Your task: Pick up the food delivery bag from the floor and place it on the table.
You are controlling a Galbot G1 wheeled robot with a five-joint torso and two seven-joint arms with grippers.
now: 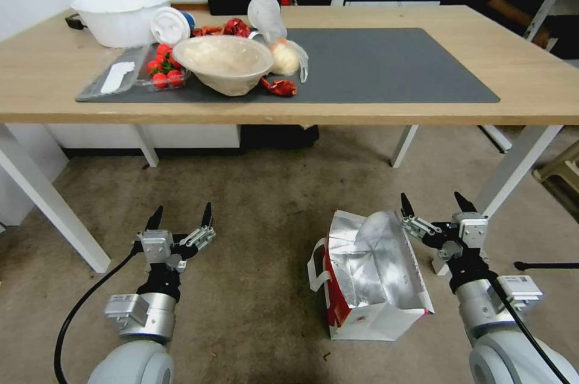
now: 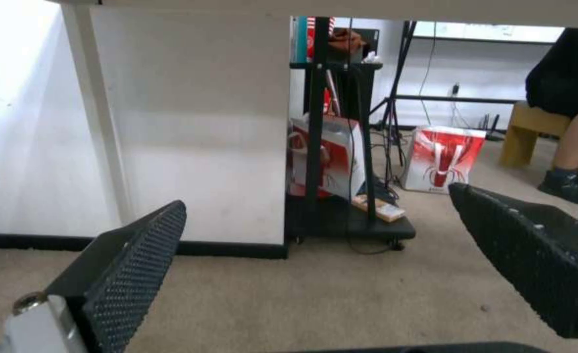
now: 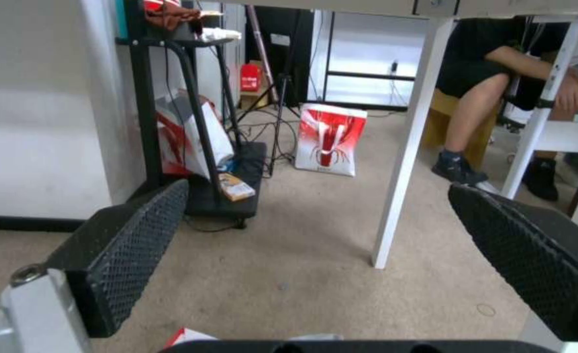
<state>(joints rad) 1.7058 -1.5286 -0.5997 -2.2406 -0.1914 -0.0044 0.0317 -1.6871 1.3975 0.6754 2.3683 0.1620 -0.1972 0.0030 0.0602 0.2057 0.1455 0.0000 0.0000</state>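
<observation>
The food delivery bag point(image 1: 374, 275) stands on the carpet at the right, its mouth open and the silver foil lining showing, with a red side edge and white handles toward the left. My right gripper point(image 1: 435, 203) hovers open just past the bag's far right corner, nothing between its fingers. In the right wrist view that gripper point(image 3: 328, 255) is spread wide, and a red-and-white corner of the bag point(image 3: 188, 337) peeks in at the edge. My left gripper point(image 1: 183, 215) is open over bare carpet, well to the left of the bag. The wooden table point(image 1: 422, 100) with its dark grey mat point(image 1: 386, 64) stands ahead.
The mat's left half, with a white basin point(image 1: 120, 13) on the bare wood behind it, holds a bowl point(image 1: 224, 61), a tray of strawberries point(image 1: 163, 70) and wrapped food. White table legs point(image 1: 48, 203) point(image 1: 512, 173) flank the floor area. A black cart point(image 2: 341, 147) and another red-and-white bag point(image 3: 328, 139) stand beyond the table.
</observation>
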